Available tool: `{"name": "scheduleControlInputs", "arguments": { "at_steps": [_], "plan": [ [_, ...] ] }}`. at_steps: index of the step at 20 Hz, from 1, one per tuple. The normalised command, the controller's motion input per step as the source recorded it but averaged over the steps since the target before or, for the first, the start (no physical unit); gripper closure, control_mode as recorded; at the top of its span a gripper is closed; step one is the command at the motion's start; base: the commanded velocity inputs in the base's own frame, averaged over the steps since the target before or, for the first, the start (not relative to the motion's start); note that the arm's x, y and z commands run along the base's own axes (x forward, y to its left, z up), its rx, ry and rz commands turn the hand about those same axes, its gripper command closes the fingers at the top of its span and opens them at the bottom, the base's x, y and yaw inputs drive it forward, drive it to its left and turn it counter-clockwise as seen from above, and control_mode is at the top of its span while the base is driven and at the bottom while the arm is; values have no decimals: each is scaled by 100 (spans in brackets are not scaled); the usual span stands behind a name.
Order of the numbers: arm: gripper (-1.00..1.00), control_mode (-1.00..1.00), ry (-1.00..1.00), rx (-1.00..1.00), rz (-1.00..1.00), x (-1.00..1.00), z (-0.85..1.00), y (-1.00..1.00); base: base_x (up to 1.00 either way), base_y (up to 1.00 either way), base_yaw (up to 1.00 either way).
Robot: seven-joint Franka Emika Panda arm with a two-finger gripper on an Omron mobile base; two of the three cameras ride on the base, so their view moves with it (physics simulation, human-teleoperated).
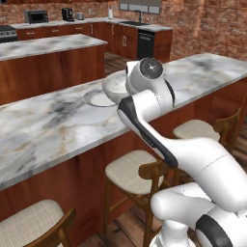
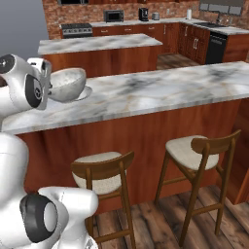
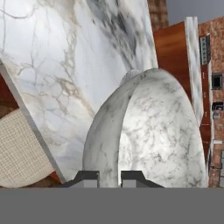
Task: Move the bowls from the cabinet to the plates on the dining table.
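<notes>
The gripper [image 3: 109, 176] is clamped on the rim of a grey-white marbled bowl [image 3: 153, 135].

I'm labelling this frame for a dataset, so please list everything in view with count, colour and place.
bowl: one, pale grey-white speckled, held above the plate at the near counter's edge
plate: one, pale, on the dining table
dining table: one, marble top, red-brown sides, in front of the robot
stools: three seen, wood with beige seats, along the table's near side
island counter: one, marble top, behind the table
microwave: one, dark, on the back counter
stove: one, dark, back wall
dishwasher: one, black, back right
gripper: one, dark tips, shut on the bowl's rim
</notes>
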Motion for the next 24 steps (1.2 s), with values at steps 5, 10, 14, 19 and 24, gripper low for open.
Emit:
{"name": "scheduleControlInputs", "arguments": {
  "at_steps": [5,10,14,19,24],
  "plan": [
    [100,-100,0,0,7,59,0,0,0,0,0],
    [100,-100,0,0,6,60,0,0,0,0,0],
    [100,-100,0,0,6,61,0,0,0,0,0],
    [100,-100,1,2,5,60,0,0,0,0,0],
    [100,-100,4,4,6,49,-6,7,0,0,0]
  ]
}}
